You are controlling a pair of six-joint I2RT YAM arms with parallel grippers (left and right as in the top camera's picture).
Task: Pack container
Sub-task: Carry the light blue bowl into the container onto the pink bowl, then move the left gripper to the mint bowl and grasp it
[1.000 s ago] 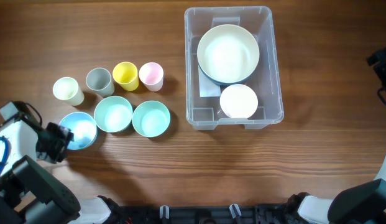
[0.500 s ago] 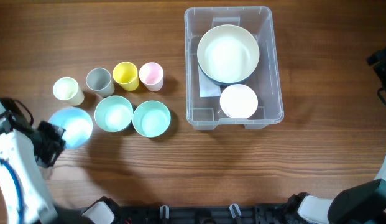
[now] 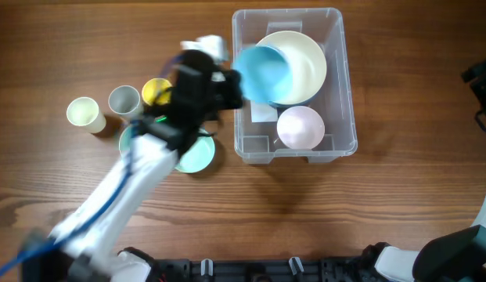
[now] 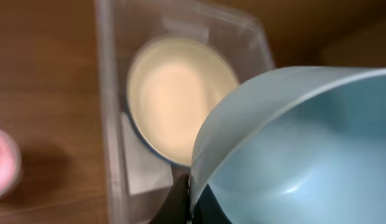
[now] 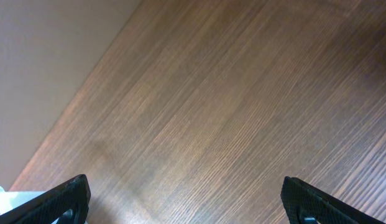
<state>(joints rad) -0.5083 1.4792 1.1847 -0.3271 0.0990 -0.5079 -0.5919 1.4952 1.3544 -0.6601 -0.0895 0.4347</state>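
left gripper [image 3: 230,81]: clamped on the rim of the light blue bowl [image 3: 262,72]; the left wrist view shows dark finger on both sides of the bowl wall.
light blue bowl: held off the bench, tilted, its opening turned partly sideways; from overhead it hangs over the left wall of the container and covers the left edge of the cream bowl.
container [image 3: 346,117]: clear bin standing on the bench [image 3: 383,211], right of centre, just beside the left arm.
cream bowl [image 3: 299,61]: large, in the far half of the container, sitting in a darker blue bowl whose rim shows beneath it.
small pale bowl [image 3: 300,127]: in the near half of the container, touching or almost touching the cream bowl.
white label [image 3: 262,113]: on the container floor, partly under the bowls.
cups: cream cup [image 3: 84,113], grey cup [image 3: 124,100] and yellow cup [image 3: 155,91] in a row left of the container; a pink cup [image 4: 3,168] shows in the left wrist view.
teal bowl [image 3: 197,155]: on the bench, partly hidden by the left arm.
right gripper [image 5: 189,205]: fingers wide apart, holding nothing, over bare bench.
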